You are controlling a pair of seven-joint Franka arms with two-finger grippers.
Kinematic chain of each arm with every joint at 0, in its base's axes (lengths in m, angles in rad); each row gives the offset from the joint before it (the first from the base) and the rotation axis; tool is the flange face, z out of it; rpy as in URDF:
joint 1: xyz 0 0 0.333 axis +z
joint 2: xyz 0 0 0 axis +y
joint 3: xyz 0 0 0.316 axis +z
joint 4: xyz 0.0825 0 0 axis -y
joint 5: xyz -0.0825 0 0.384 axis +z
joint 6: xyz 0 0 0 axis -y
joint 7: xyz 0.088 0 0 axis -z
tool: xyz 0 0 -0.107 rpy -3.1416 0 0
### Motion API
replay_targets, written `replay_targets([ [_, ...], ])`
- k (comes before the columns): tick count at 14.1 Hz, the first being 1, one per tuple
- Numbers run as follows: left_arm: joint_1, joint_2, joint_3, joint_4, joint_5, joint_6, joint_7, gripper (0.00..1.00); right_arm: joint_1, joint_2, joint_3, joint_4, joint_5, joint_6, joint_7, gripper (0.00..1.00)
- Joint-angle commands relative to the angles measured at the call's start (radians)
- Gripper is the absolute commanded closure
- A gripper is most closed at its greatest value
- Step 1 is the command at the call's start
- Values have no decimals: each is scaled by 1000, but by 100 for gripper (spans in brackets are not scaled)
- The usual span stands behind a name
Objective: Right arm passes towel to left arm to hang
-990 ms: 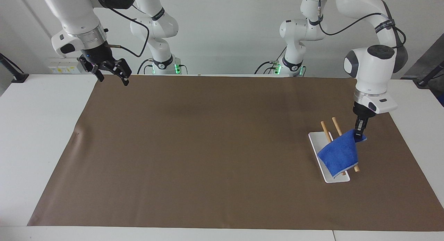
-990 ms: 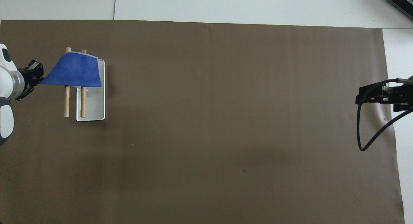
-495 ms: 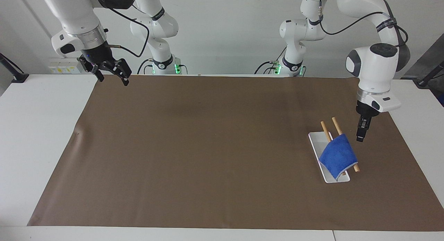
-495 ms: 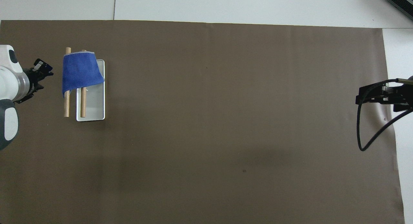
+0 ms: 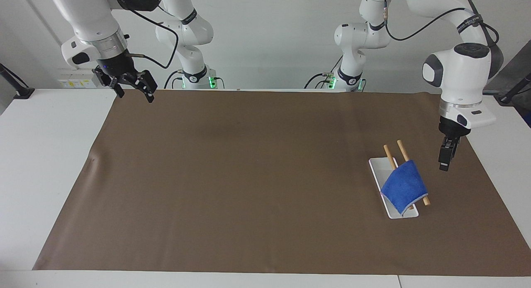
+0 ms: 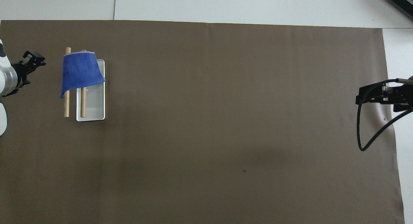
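Note:
The blue towel (image 5: 404, 188) hangs draped over the two wooden rods (image 5: 400, 149) of a rack with a white base (image 5: 375, 165), toward the left arm's end of the table. It also shows in the overhead view (image 6: 80, 72), covering the rods' (image 6: 66, 104) farther ends. My left gripper (image 5: 444, 165) is open and empty, points down, and hovers over the brown mat beside the rack, clear of the towel; it also shows in the overhead view (image 6: 34, 58). My right gripper (image 5: 136, 96) is open and empty and waits raised over the mat's edge at the right arm's end.
A brown mat (image 5: 249, 176) covers most of the white table. The green-lit white bases of the two arms (image 5: 191, 51) stand at the robots' edge. The right arm's loose black cable (image 6: 367, 133) hangs over the mat's edge.
My left gripper opened and let go of the towel, then moved up and away toward the left arm's end of the table. The towel dropped and settled over the rods. The right arm has not moved.

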State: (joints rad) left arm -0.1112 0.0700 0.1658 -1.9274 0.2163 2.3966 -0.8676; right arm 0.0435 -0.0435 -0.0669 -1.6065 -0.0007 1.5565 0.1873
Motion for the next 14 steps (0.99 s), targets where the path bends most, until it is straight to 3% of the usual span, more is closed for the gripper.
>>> replay_targets([
  [1,1,56,-3,129,18,-143,62,23,-14,-21,7,-24,28,-3,3,0],
  [5,-2,96,-17,267,8,-341,151,24,-17,-21,7,-23,28,-6,-5,0],
  [14,-5,85,-66,456,-139,-782,439,28,-13,-21,7,-21,28,-9,-6,0],
])
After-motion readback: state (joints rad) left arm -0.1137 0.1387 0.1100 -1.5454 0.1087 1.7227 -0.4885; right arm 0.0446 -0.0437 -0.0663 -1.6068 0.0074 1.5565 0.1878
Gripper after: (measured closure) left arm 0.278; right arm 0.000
